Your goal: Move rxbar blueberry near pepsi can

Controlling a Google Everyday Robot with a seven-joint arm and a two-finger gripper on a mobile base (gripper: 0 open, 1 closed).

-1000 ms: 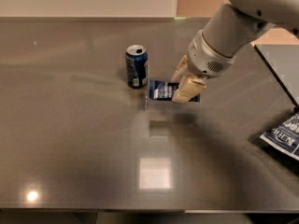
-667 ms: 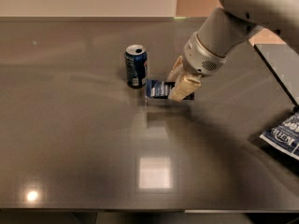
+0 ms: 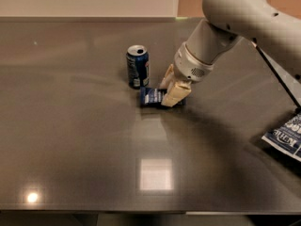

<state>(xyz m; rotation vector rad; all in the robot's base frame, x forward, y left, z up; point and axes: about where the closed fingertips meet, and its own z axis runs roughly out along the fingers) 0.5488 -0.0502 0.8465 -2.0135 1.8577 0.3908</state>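
Note:
The pepsi can (image 3: 138, 66) stands upright on the dark table (image 3: 70, 149), left of centre and toward the back. The rxbar blueberry (image 3: 150, 97), a dark navy wrapper with pale text, is low at the table surface just to the front right of the can, about a finger's width from it. My gripper (image 3: 169, 94) comes down from the upper right. Its tan fingers (image 3: 177, 93) are opening at the bar's right end, which they hide.
A blue-and-white crinkled bag (image 3: 287, 135) lies at the table's right edge. A thin black edge (image 3: 277, 76) runs diagonally down the right side behind the arm. A pale wall panel (image 3: 89, 1) borders the table's far edge.
My gripper has moved left and down with the bar. The bar now sits lower and closer to the can. The can has not moved.

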